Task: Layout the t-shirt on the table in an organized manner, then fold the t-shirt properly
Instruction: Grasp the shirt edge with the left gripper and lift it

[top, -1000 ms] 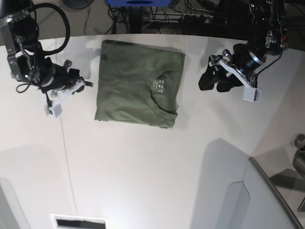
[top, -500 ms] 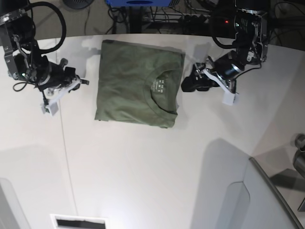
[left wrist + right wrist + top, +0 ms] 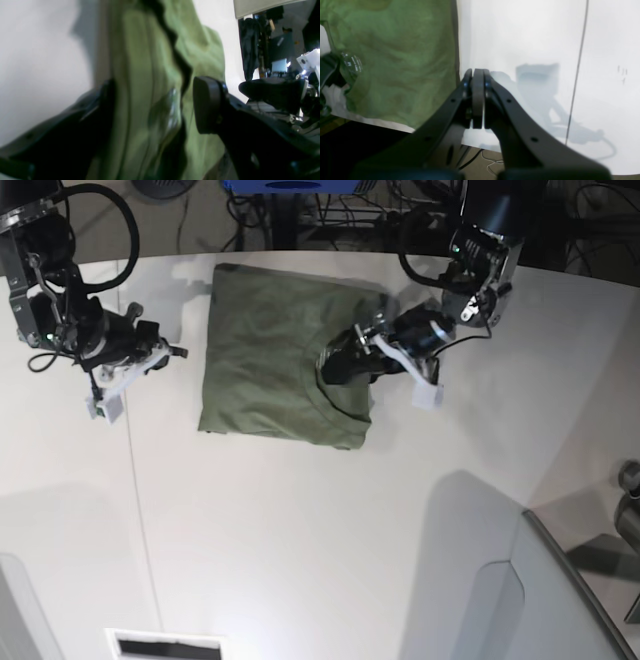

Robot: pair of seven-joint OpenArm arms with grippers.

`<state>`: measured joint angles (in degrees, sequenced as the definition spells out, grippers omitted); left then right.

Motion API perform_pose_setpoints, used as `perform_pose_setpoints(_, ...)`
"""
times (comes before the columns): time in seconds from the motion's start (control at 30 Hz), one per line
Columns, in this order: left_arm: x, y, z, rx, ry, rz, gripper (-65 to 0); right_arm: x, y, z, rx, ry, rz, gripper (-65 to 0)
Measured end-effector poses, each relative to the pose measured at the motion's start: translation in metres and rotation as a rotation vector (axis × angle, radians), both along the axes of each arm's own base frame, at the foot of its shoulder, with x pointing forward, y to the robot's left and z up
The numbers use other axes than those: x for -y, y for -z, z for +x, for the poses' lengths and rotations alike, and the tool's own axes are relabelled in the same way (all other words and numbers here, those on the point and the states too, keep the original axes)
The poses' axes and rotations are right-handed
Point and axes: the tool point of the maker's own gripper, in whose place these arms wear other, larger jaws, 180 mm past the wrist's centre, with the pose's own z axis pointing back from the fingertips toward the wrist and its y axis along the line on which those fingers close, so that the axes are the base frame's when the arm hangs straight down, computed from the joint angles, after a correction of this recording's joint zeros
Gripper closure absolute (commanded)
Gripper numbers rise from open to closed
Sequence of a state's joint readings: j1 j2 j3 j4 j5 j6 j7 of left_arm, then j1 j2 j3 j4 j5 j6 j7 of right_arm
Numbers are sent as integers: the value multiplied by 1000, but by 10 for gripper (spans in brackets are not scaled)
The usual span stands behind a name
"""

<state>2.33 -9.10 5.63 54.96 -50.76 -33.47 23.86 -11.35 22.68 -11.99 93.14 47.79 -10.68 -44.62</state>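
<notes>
Close to the left wrist camera, the left end effector stands open with blurred folds of the t-shirt between its fingers; whether they press the cloth is hard to tell. From the base view it covers the neck area of the folded t-shirt, which lies on the white tabletop. Farther off, the right end effector is closed on nothing, just beside the shirt's edge.
</notes>
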Motion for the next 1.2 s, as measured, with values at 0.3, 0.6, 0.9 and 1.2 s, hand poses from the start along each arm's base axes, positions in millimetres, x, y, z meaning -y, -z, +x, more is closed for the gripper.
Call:
perform_pose_setpoints(0.3,4,1,21,37,-39,-23,-94,1,2,-3,-8,2,-2,0)
perform_pose_setpoints(0.6,8,0,24,-23,80,29,0,1,3,-6,-13,2,-2,0)
perform_pose_setpoints(0.9,-40,-5,29,-75,346,483,0,0,2,-5,-10,6,7,0)
perform_pose_setpoints(1.2,-26,-3,43,66,755,867,0,-15,1,-4,-9,15,48,0)
